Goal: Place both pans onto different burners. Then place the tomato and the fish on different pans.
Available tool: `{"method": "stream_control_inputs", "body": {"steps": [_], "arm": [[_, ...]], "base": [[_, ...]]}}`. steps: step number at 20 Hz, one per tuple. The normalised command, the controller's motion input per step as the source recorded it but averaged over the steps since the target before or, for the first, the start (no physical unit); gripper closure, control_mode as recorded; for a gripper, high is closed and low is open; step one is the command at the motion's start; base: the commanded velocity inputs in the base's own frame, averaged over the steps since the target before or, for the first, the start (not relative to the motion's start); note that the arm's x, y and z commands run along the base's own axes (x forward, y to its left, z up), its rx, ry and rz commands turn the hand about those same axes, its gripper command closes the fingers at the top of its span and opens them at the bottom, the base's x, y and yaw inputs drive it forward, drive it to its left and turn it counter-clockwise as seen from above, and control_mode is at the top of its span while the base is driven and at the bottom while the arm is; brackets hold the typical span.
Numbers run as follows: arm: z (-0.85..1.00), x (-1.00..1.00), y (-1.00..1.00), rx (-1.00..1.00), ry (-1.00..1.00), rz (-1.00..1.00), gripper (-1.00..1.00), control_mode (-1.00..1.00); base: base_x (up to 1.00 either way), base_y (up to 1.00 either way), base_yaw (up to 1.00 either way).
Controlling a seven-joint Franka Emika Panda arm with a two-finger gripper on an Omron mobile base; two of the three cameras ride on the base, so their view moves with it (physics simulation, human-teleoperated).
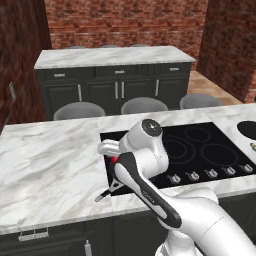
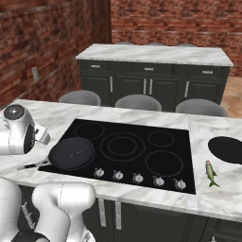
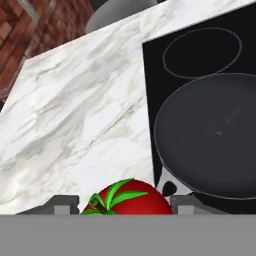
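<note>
Jaws clamped on tomato [image 3: 127, 199], near pan [image 3: 210, 135] on cooktop [image 2: 137, 146]. Risk: round tomato rolls over shallow rim if released off-centre.

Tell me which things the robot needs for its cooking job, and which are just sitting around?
Needed:
- pan on the cooktop
- tomato, between the gripper's fingers
- fish
- burners

Just around:
- sink in the counter
- stools
- cooktop knobs
- back cabinets
</note>
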Motion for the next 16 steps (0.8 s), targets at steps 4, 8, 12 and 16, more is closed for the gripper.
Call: {"method": "stream_control_inputs", "body": {"steps": [4,8,12,16], "arm": [[0.00,-0.01,-0.54,-0.01,0.00,-0.02,1.00,-1.00],[0.00,0.00,-0.44,-0.05,0.00,-0.02,1.00,-1.00],[0.00,0.00,-0.33,-0.07,0.00,0.00,1.00,-1.00],[-0.06,-0.02,-0.29,-0.04,0.00,0.00,1.00,-1.00]], "base": [[0.00,0.00,0.00],[0.00,0.00,0.00],[0.00,0.00,0.00],[0.00,0.00,0.00]]}}
